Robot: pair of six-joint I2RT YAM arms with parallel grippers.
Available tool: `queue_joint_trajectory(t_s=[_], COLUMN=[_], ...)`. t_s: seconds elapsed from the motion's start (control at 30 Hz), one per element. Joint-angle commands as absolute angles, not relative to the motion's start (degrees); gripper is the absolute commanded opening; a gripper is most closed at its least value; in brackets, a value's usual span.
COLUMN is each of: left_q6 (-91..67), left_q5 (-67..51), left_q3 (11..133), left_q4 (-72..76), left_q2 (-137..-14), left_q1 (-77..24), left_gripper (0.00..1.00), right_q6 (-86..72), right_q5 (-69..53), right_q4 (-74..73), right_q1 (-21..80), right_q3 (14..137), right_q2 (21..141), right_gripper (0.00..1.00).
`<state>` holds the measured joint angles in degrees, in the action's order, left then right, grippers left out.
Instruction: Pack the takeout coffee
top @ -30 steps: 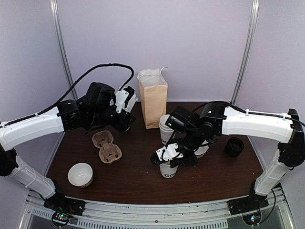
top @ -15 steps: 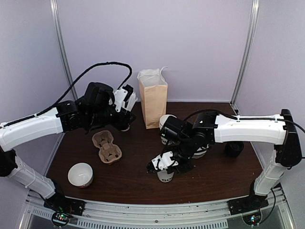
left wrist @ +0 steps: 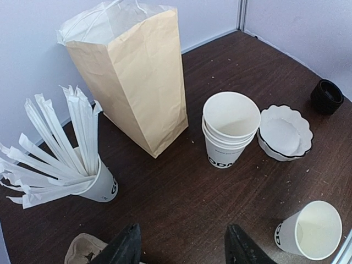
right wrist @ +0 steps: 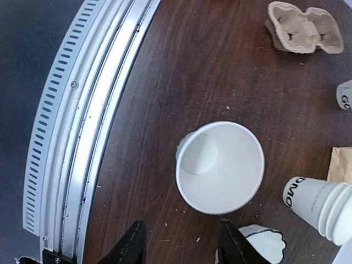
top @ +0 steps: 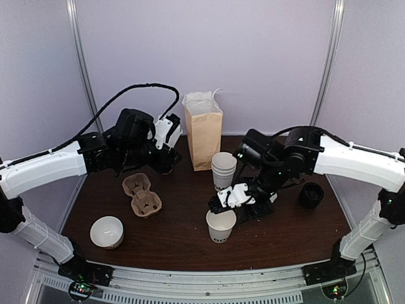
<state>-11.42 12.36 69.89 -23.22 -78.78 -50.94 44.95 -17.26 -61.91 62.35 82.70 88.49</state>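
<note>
Top external view: a white paper cup with dark lettering (top: 221, 225), upright and open-topped, stands on the dark brown wooden bench (top: 177, 244) near its front edge. The right tool (top: 230, 202) hangs just above and behind the cup's far rim. In the right wrist view its 2 fingers (right wrist: 132, 245) are spread with nothing between them, so the tool is released, and the cup lies just beyond the fingertips. A stack of white paper cups (top: 223, 170) stands behind the right tool, and a tan paper bag (top: 203, 133) stands upright behind that stack. In the left wrist view a scalloped white paper dish with a dark rim (left wrist: 286, 135) lies just beside the stack, and a white cup of paper-wrapped straws (left wrist: 102, 184) stands left of the bag. The left tool (left wrist: 182, 234) is likewise released, empty, above the rear left of the bench. A brown moulded-pulp cup carrier (top: 142, 195) and a white bowl (top: 106, 232) lie front left. A stack of black lids (top: 311, 195) sits at the right.
</note>
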Motion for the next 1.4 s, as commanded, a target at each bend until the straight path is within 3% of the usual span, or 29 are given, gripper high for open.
queue_joint_trajectory(t_s=[0.0, 0.13, 0.37, 0.6, 0.83, 1.37], left_q6=[-8.4, -7.2, -4.5, -8.0, -9.4, -10.5], left_q5=[10.4, 10.9, 16.6, 10.5, 1.6, -1.4], left_q3=[73.4, 74.1, 75.4, 74.1, 72.6, 72.5], left_q4=[-23.7, -24.0, -25.7, -24.3, -22.1, -22.0], left_q2=[-81.2, -83.1, -84.1, -86.6, -87.8, -87.7], left_q1=[-50.5, -50.6, -50.5, -50.3, -50.4, -50.4], left_gripper=[0.56, 0.56, 0.59, 0.6, 0.59, 0.57], right_q6=[42.8, 37.9, 30.2, 29.9, 31.9, 33.5], right_q5=[-20.4, -22.2, -18.4, -9.5, -3.7, -0.3], right_q4=[-66.2, -62.6, -63.7, -62.1, -60.1, -57.0], right_q1=[55.2, 41.2, 23.8, 11.9, 9.4, 9.4], right_q3=[83.6, 78.5, 71.1, 62.9, 56.5, 59.5], right_q2=[82.0, 77.6, 72.0, 71.1, 73.5, 83.6], right_gripper=[0.46, 0.38, 0.33, 0.35, 0.38, 0.36])
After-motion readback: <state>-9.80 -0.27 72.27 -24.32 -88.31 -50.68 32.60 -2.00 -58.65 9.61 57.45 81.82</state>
